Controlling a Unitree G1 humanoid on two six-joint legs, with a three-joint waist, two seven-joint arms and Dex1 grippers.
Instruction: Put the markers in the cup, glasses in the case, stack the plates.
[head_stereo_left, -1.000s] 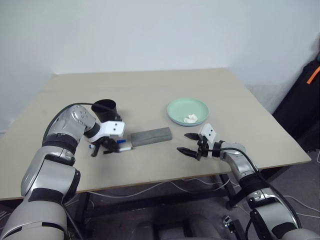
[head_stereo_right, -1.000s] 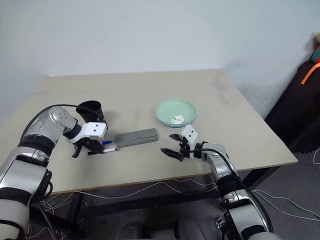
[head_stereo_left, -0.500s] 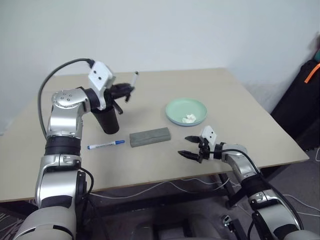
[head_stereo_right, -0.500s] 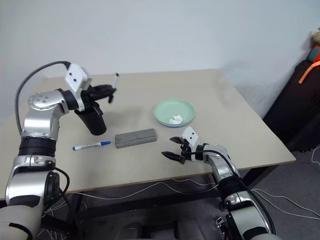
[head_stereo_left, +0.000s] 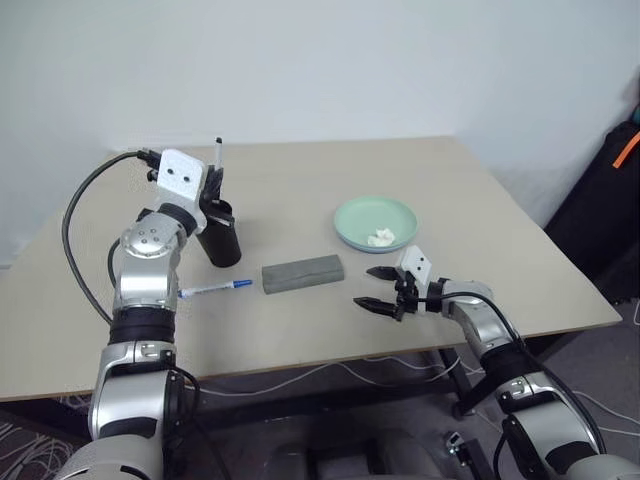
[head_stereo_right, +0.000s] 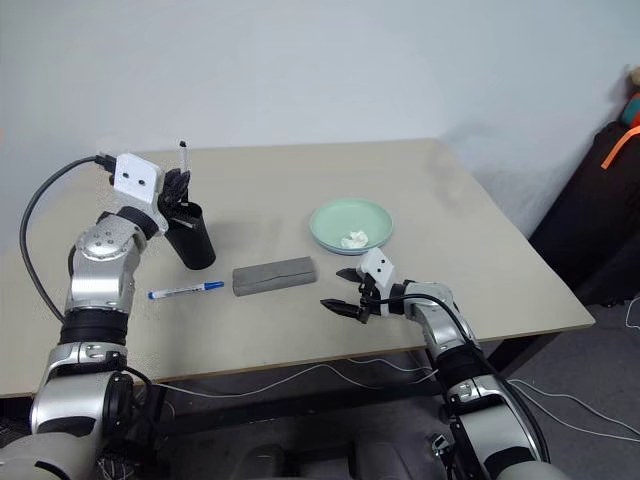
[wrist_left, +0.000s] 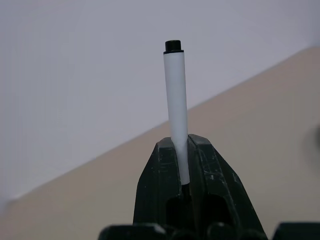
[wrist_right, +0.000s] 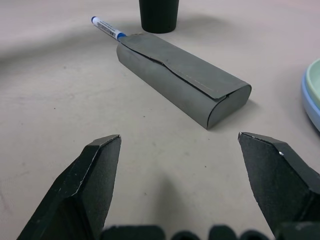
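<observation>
Above the black cup (head_stereo_left: 222, 243), L gripper (wrist_left: 183, 170) clamped on upright dark-capped marker (wrist_left: 175, 110), R gripper (head_stereo_left: 379, 287) jaws wide apart nr closed grey case (head_stereo_left: 303, 273), blue-capped marker (head_stereo_left: 215, 289) flat on table (head_stereo_left: 300, 180).

The beige desk (head_stereo_left: 300, 330) carries the black cup (head_stereo_left: 221, 240), blue-capped marker (head_stereo_left: 214, 289), grey case (head_stereo_left: 303, 273) and stacked plates (head_stereo_left: 375, 222).

Both arms: glossy silver-grey shells, black bands at the joints. White angular block on each wrist; two small dark dots on the left one. Left gripper (head_stereo_left: 213, 190) and right gripper (head_stereo_left: 378, 287): black, tapered, wedge-shaped fingers (wrist_right: 92, 180), matte, lightly scuffed. Black cable loops out from the left wrist block, at left of frame; thinner black cable arcs along the right forearm, lower right.
</observation>
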